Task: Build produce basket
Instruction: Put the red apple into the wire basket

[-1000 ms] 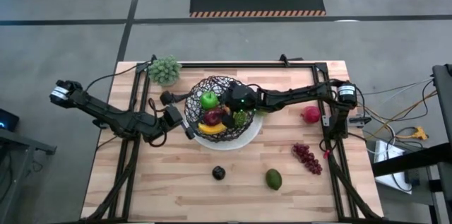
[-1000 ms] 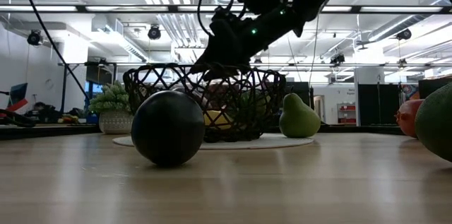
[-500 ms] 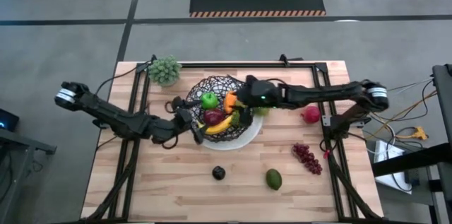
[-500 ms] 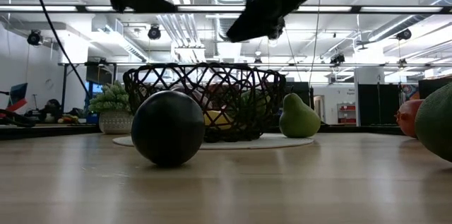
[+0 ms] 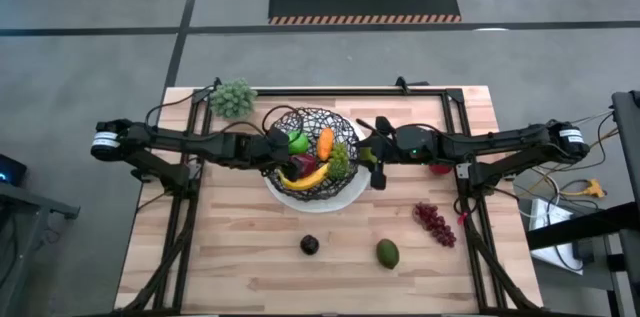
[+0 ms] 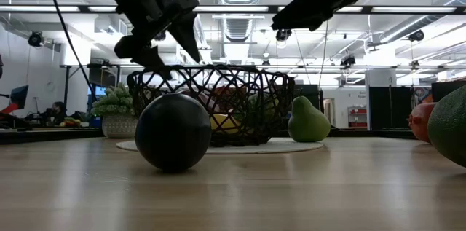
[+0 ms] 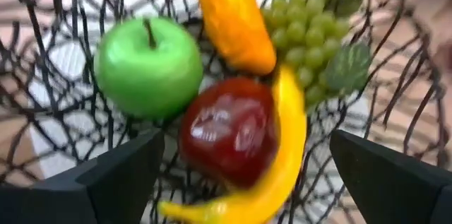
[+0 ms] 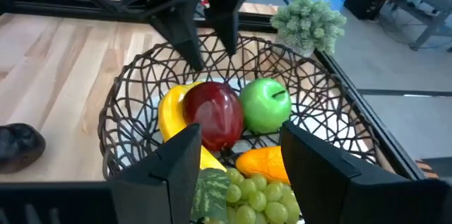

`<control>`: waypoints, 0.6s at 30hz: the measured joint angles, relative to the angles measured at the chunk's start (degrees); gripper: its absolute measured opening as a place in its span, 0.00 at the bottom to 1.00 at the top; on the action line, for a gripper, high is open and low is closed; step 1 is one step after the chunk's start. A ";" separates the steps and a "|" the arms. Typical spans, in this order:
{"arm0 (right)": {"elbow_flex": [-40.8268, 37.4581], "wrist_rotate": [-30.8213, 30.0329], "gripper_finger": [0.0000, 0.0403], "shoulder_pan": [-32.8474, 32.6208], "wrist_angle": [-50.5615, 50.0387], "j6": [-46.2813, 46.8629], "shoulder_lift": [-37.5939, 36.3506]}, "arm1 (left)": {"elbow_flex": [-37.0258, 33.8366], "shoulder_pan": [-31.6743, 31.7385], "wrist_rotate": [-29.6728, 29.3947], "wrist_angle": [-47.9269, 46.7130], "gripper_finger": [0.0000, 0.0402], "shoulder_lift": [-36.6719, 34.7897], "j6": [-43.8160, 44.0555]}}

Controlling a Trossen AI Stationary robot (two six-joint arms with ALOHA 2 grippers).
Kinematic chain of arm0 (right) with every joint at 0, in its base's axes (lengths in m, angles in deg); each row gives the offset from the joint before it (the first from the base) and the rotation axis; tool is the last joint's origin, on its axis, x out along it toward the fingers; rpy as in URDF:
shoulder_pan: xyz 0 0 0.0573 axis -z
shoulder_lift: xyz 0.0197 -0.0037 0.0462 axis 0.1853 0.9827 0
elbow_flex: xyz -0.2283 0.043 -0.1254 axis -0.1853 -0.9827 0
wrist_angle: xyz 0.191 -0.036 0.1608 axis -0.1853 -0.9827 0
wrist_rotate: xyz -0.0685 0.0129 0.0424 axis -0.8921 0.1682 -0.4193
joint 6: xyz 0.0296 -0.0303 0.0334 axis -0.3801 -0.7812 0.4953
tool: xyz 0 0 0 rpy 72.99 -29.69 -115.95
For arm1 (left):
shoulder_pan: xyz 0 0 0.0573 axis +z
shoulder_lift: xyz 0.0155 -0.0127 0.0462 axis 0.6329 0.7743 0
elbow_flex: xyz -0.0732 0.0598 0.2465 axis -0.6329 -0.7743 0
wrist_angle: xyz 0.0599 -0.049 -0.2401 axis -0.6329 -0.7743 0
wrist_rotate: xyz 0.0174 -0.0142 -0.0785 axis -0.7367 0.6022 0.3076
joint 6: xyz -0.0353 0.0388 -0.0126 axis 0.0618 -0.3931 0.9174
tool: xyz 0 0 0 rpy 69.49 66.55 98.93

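Sitting behind centre on the table (image 5: 230, 257): basket (image 5: 290, 122), partly filled. Hovering either side of it, one open and empty, one part shut: left hand (image 5: 272, 145), right hand (image 5: 372, 153). Lying front-right, nearer the right hand: dark grapes (image 5: 435, 223), avocado (image 5: 387, 253). Lying front-centre: plum (image 5: 310, 245).

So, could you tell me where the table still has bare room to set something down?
The widest bare wood is the near left corner, left of the plum. A smaller patch lies between the leafy cluster and the left arm. The middle is crowded: basket, plate and both arms.
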 joint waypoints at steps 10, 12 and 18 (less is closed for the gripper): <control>-2.55 0.40 0.45 -0.04 0.91 -1.72 -3.06 | 0.01 3.70 8.74 2.11 0.96 5.76 1.40; -2.67 0.40 0.45 -0.04 0.76 -1.40 -2.79 | -0.01 3.73 9.52 1.88 0.96 6.26 1.22; -3.07 0.42 0.45 -0.04 0.83 -0.88 -2.18 | -0.54 4.58 9.53 1.72 0.96 7.24 0.14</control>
